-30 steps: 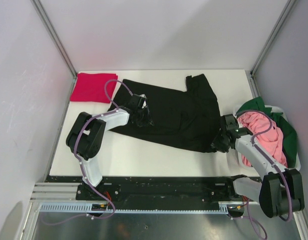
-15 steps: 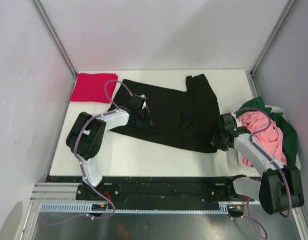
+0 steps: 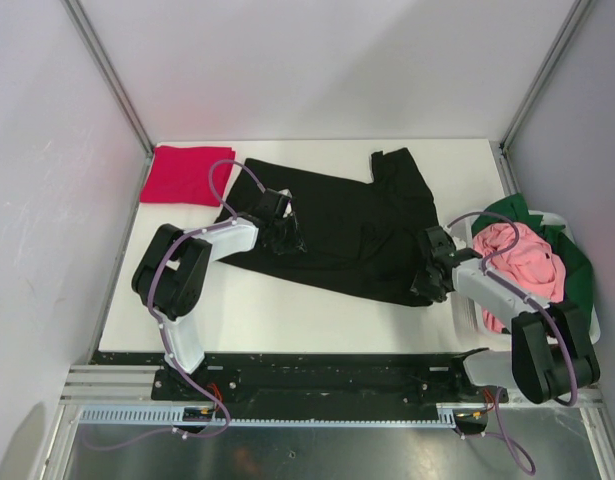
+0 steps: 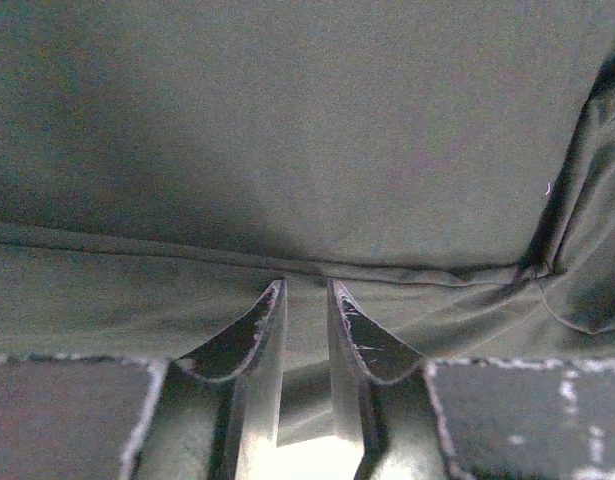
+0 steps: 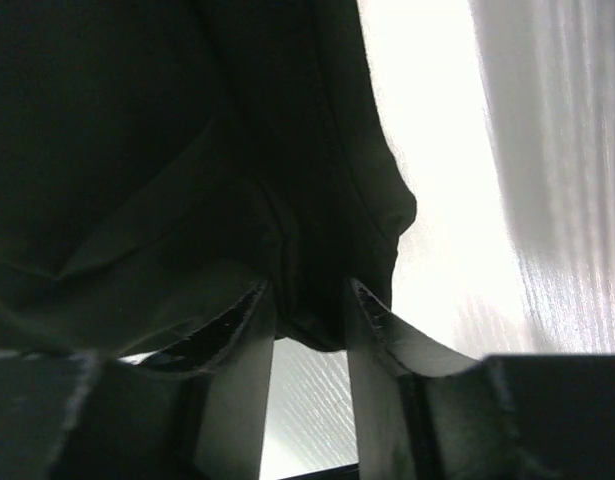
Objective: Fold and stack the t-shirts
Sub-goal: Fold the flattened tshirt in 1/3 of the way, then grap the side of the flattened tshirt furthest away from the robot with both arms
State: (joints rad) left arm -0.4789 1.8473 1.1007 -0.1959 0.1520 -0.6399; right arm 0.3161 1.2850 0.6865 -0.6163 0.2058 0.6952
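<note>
- Crimson red t-shirt (image 3: 182, 175): folded into a flat rectangle, lying at the 10 o'clock corner of the table (image 3: 287, 315), clear of the other cloth.
- Left claw (image 3: 284, 232): set down on the left part of the black t-shirt (image 3: 362, 225), at about 9 o'clock of that garment. In the left wrist view the left claw (image 4: 305, 290) is seen nearly closed, a hem fold of the black cloth just beyond the fingertips (image 4: 252, 335).
- Black t-shirt: spread across the middle of the table, rumpled, one sleeve pointing to 12 o'clock and the lower edge running towards 5 o'clock.
- Right claw (image 3: 427, 285): placed at the 5 o'clock corner of the black t-shirt. In the right wrist view the right claw (image 5: 305, 290) is part open around a bunched fold of that edge, with bare table seen below and to the right of it.
- White basket (image 3: 593, 322): located at 3 o'clock on the table edge. The pink t-shirt (image 3: 532, 260) is heaped inside it, and the dark green t-shirt (image 3: 515, 209) is draped beneath and around the pink one, spilling over the rim.
</note>
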